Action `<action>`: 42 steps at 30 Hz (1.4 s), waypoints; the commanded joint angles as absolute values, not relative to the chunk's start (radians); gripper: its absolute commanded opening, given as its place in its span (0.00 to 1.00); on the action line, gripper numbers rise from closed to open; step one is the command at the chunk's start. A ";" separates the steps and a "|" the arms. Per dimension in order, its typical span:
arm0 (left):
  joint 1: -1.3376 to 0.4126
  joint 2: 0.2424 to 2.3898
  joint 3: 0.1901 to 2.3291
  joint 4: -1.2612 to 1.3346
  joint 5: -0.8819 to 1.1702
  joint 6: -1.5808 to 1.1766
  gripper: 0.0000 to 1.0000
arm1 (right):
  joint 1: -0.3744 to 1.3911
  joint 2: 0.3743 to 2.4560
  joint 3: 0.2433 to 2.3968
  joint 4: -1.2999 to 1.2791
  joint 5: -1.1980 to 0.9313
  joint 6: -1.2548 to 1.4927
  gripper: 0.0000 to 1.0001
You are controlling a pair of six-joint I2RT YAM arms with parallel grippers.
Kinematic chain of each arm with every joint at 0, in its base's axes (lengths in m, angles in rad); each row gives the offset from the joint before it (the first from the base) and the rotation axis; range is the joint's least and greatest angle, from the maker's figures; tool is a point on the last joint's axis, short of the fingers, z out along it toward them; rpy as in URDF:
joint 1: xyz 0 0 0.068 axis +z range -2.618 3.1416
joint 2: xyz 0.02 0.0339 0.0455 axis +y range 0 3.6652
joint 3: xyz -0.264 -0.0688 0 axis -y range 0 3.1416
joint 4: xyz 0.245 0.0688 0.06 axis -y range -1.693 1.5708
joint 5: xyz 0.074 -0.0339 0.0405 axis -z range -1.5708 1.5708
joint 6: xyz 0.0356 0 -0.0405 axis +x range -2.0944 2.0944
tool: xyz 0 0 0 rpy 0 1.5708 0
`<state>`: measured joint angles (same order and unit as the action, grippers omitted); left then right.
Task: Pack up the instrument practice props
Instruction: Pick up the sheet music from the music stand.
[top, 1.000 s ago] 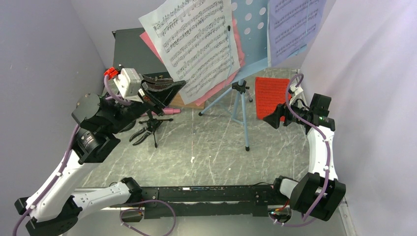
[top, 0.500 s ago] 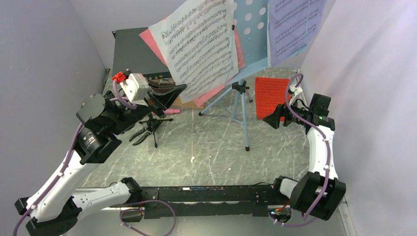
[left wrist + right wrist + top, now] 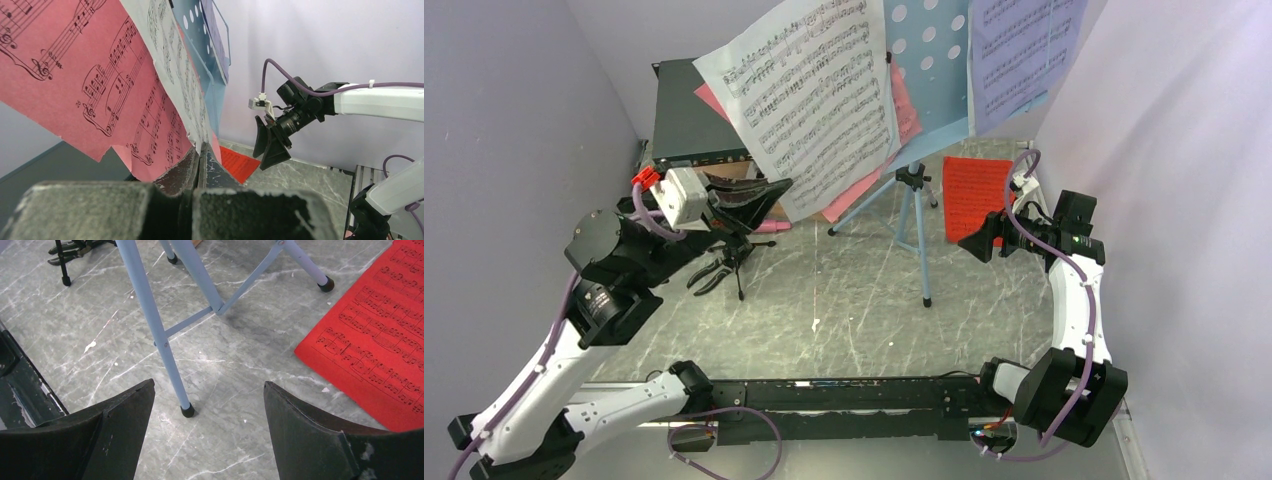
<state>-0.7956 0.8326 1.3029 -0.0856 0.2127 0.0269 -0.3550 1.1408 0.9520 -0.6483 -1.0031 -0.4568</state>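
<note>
Grey marbled desk [image 3: 844,300], lavender walls; packing looks barely begun, nothing visibly stowed; light-blue music tripod [image 3: 914,215] standing at 12 o'clock, red music sheet [image 3: 974,195] flat at 2 o'clock. Left fingers [image 3: 182,167] pressed closed, pinching lower corner of white music sheet [image 3: 814,90] at 10 o'clock; right fingers [image 3: 120,415] spread wide, empty, above the tripod's foot.

My overhead camera sits high behind both arm bases, looking forward and down over the whole table [image 3: 854,300] from well back. The left wrist camera looks along the left gripper [image 3: 199,152], tilted up and across to the right, with the white sheet [image 3: 167,55] and pink sheet [image 3: 75,75] very near the lens. It sees the right gripper [image 3: 269,150] side-on. The right wrist camera looks steeply down, close to the tabletop. All three share the red sheet [image 3: 380,335]. Overhead and right wrist share the tripod [image 3: 165,330] legs.
</note>
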 commanded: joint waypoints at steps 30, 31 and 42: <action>-0.799 0.726 1.297 -0.151 0.495 -0.042 0.00 | -0.358 1.146 0.971 -0.689 -1.073 -0.532 0.84; -0.799 0.731 1.296 -0.160 0.511 -0.049 0.00 | -0.358 1.146 0.973 -0.697 -1.081 -0.544 0.84; -0.799 0.786 1.215 -0.137 0.612 -0.253 0.00 | -0.355 1.143 0.996 -0.859 -1.223 -0.747 0.88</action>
<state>-0.7956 0.7620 1.2476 -0.1619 0.5461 -0.1287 -0.3546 1.1446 0.9527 -0.7792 -1.1175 -0.6186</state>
